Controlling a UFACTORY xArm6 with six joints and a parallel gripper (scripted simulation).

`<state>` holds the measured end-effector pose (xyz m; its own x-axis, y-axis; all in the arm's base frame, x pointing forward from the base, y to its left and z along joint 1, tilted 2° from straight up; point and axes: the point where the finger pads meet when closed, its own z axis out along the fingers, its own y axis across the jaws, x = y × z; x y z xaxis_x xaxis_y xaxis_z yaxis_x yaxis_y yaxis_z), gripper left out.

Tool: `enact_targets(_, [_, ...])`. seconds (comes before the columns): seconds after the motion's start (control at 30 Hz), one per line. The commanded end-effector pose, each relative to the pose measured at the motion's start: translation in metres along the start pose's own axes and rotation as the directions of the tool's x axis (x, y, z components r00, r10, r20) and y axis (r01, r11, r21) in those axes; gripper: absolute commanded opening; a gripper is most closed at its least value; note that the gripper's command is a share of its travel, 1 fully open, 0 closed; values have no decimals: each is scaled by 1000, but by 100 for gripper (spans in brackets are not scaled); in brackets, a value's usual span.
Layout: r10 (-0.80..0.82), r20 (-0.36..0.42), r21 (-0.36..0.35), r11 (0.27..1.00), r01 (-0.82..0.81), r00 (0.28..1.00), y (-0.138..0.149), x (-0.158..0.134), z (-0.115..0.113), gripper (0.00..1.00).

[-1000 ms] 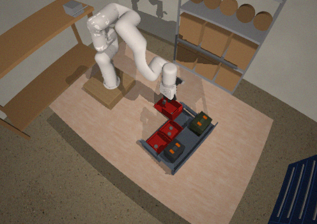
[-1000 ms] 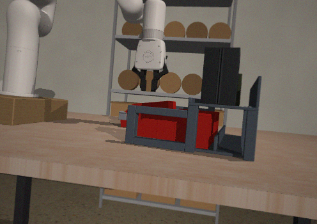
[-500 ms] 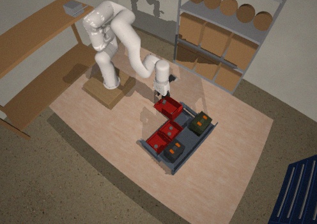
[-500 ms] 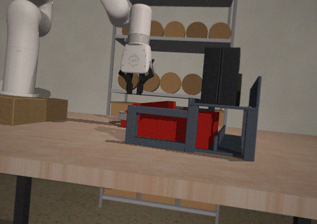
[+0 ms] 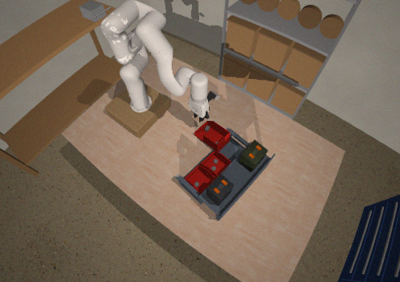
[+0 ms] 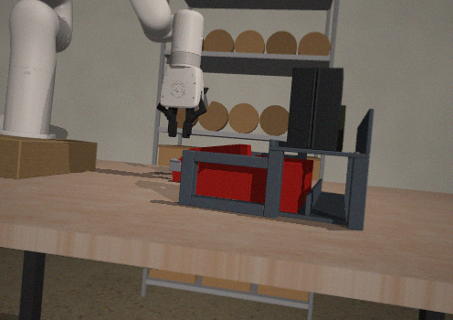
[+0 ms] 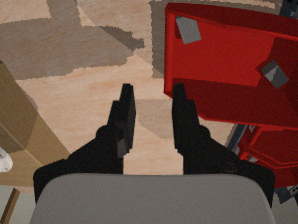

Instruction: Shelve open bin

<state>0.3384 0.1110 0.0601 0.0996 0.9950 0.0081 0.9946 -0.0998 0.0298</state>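
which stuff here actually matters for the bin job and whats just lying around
Part of the job:
loose red bin, half in its place
grey shelf
two red bins in the row
gripper, holding nothing

Just lying about:
two dark cases on the upper board
storage rack of boxes
wooden bench
blue crate

End effector (image 6: 180, 127) empty, part-open, above table (image 6: 137, 236), beside red bin (image 6: 237, 150)
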Motion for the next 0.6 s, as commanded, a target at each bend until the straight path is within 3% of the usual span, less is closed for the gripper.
enact_targets(0.0, [1, -3, -8, 1000, -1, 1000, -2, 1, -1, 33])
enact_targets(0.57, [1, -3, -8, 1000, -1, 1000, 7, 1, -4, 33])
